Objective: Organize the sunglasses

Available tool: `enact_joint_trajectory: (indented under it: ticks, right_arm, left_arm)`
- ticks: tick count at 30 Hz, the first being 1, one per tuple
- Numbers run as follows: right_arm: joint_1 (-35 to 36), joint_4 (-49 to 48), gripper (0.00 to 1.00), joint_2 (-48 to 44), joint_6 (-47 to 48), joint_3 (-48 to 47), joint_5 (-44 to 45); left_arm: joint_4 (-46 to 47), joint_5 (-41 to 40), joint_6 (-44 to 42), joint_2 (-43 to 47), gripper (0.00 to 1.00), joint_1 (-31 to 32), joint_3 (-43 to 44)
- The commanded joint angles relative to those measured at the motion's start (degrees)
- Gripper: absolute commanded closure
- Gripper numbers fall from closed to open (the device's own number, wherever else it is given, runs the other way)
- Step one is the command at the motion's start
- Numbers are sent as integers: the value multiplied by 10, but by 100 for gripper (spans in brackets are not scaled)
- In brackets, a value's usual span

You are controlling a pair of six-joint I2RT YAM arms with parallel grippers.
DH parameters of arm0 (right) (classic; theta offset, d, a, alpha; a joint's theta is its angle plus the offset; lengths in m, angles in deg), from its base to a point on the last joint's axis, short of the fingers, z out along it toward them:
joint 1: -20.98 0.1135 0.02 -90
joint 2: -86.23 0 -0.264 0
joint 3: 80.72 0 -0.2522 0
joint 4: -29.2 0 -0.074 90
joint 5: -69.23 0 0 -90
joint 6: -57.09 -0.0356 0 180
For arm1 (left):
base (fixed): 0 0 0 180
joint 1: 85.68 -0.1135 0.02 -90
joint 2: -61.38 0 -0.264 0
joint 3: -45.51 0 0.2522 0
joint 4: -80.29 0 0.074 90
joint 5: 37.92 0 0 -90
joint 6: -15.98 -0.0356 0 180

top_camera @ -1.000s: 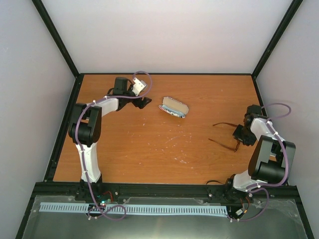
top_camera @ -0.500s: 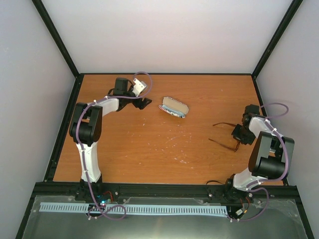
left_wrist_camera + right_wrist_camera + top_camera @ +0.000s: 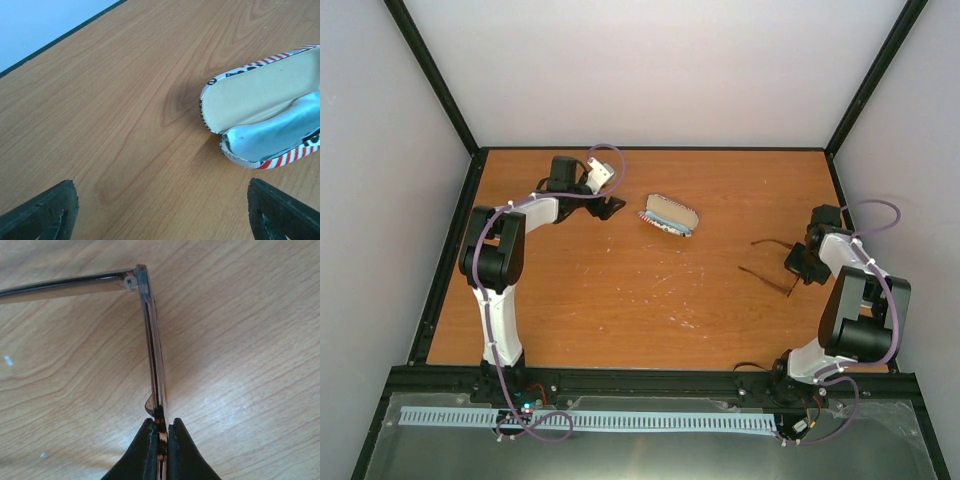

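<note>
Sunglasses in the right hand (temples unfolded)

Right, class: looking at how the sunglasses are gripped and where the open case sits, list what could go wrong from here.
1. The right gripper pinches only a thin edge of the sunglasses frame, so they may swing or slip out.
2. Their temple arms are unfolded and could snag on the rim of the case.
3. The left gripper is open and apart from the case, so a nudge might slide the case.
</note>
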Motion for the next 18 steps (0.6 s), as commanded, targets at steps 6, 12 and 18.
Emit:
enact_joint_trajectory:
  ticks: [6, 12, 18]
  right_arm:
    - [22, -38, 97, -136, 24, 5, -108]
    - [22, -112, 97, -217, 55, 37, -307]
    - [63, -205, 97, -198, 32, 81, -448]
  left_arm:
    - [-3, 92, 30, 40, 35, -4, 32]
    - [14, 176, 96, 65, 61, -4, 58]
    - [58, 263, 196, 63, 62, -4, 89]
